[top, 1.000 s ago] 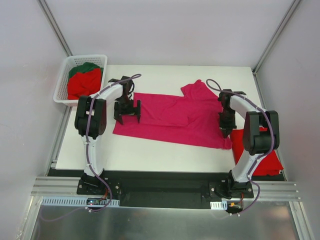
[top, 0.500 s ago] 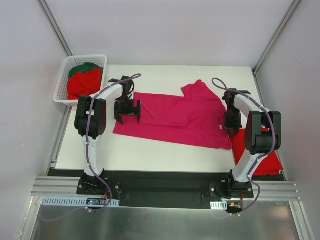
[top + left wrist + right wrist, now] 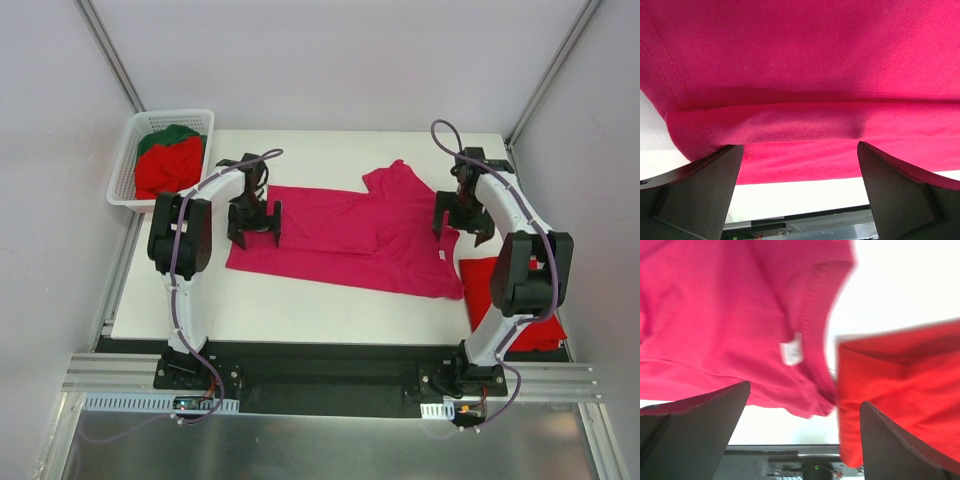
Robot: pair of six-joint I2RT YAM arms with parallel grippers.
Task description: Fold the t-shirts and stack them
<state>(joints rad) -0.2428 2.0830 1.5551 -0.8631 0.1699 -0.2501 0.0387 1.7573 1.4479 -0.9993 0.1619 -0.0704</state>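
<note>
A magenta-pink t-shirt (image 3: 350, 235) lies spread across the middle of the table, its left part folded over. In the left wrist view the same magenta-pink t-shirt (image 3: 800, 75) fills the frame with a folded hem. My left gripper (image 3: 254, 220) hovers open over its left edge, nothing between the fingers. My right gripper (image 3: 462, 213) stands open just above the shirt's right edge, holding nothing. The right wrist view shows the magenta-pink t-shirt's collar and white label (image 3: 791, 352). A folded bright red t-shirt (image 3: 478, 280) lies at the right, seen also as red cloth (image 3: 895, 385) beside the collar.
A white lattice basket (image 3: 125, 165) at the table's back left corner holds a red shirt (image 3: 165, 170) and a dark green one (image 3: 172, 134). The table's near edge (image 3: 300, 340) meets a black rail. Grey walls close in on both sides.
My right gripper has opened, let go of the magenta-pink shirt's right edge and risen toward the back. The left arm has not moved.
</note>
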